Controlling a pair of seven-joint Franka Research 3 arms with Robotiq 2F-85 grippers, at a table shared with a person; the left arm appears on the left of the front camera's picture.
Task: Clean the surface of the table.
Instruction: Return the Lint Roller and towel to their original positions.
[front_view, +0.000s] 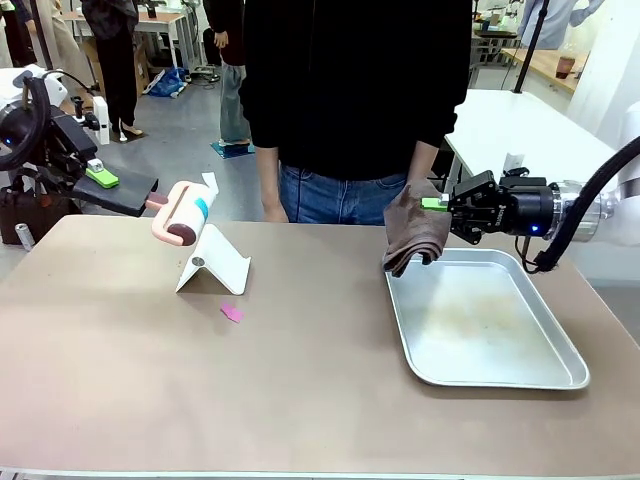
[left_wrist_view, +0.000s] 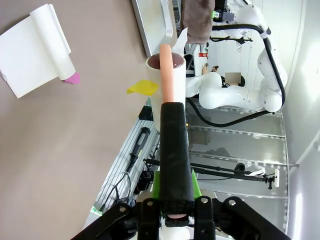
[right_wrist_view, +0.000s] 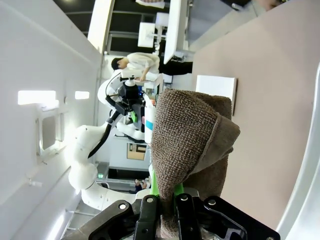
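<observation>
Left gripper (front_view: 112, 186) at left edge of frame, clamped on black handle of lint roller (front_view: 182, 215), roller head hanging above white folded stand (front_view: 212, 262) left of centre. Right gripper (front_view: 440, 208) at right, clamped on brown cloth (front_view: 414, 229) drooping over far left corner of metal tray (front_view: 486, 318). Table (front_view: 300, 370) spanning whole lower frame. Small pink scrap (front_view: 232, 313) lying on it just below stand. Person's torso (front_view: 345, 90) at top centre, behind far edge.
</observation>
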